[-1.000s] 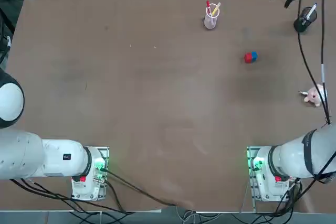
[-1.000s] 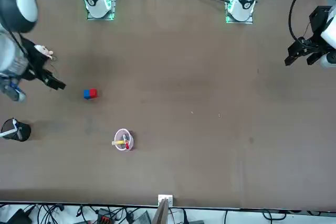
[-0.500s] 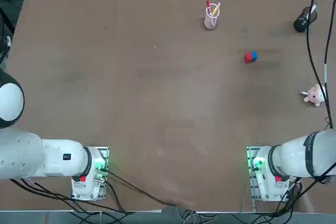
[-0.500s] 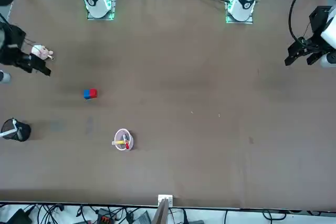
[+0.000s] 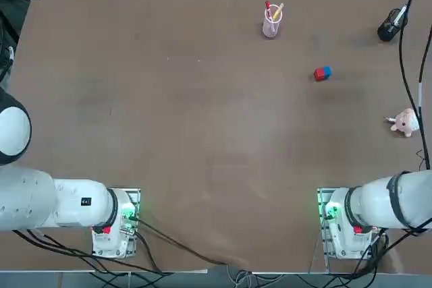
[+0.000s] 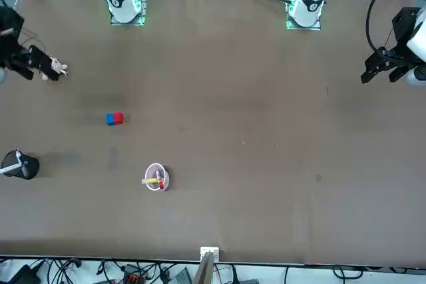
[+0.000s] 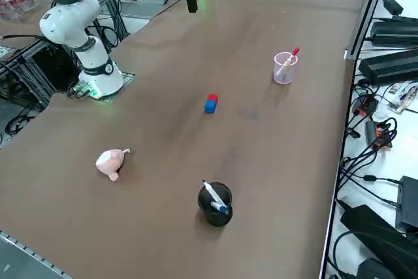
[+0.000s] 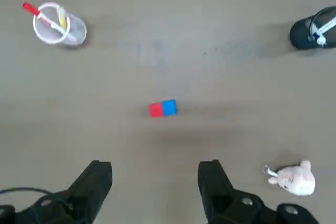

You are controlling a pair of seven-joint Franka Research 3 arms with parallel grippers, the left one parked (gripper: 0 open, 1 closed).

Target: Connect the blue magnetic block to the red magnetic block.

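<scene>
Top view shows the small bright blue cube [image 5: 327, 71] on the brown tabletop [image 5: 202, 133], in its right half, touching the small bright red cube [image 5: 319, 74] face to face; blue sits on the right, red on the left. The right gripper [image 8: 155, 174] is released, its two black fingers spread well apart with nothing between them, and it hangs above the table, apart from the cubes. Front view puts it at the picture's left, overlapping part of the pale pink plush toy [image 5: 406, 121]. That toy lies on the tabletop to the right of the cubes and nearer the arm bases. Beyond the cubes, to their left, stands a translucent pale plastic cup [image 5: 270, 27] with a red marker and a yellow one. Farther right stands a black mesh cup [image 7: 215, 212] holding white markers [image 7: 214, 194].
</scene>
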